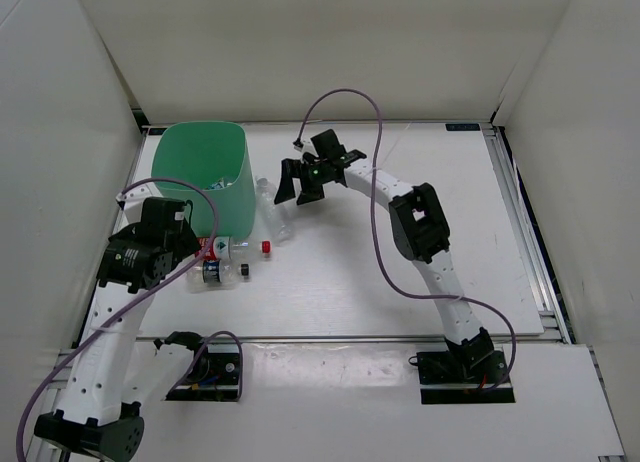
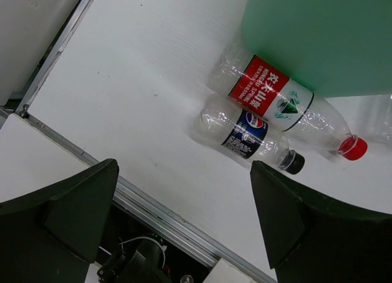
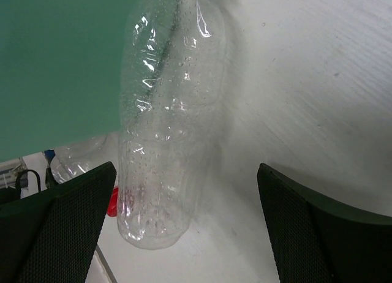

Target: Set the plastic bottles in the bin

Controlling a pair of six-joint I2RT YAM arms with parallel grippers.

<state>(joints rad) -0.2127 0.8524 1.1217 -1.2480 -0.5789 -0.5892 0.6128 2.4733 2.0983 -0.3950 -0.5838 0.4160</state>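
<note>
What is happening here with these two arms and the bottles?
Two robot arms are putting plastic bottles into the green bin, and neither holds anything. The left gripper, open, hangs over the red-label bottle and the dark-label bottle lying on the table. The right gripper, open, hangs over the unlabelled bottle beside the bin.

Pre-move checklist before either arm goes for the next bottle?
1. Left gripper open and empty: ok.
2. Right gripper open and empty: ok.
3. Unlabelled bottle framed inside the right gripper's gap: ok, though nearer one side.
4. Finger room between that bottle and the bin: cannot tell; it lies right beside the wall.
5. Red-label bottle and dark-blue-label bottle far enough apart for a single pick: not ok; they lie side by side, close together.
6. The bin upright, mouth unobstructed: ok.
</note>
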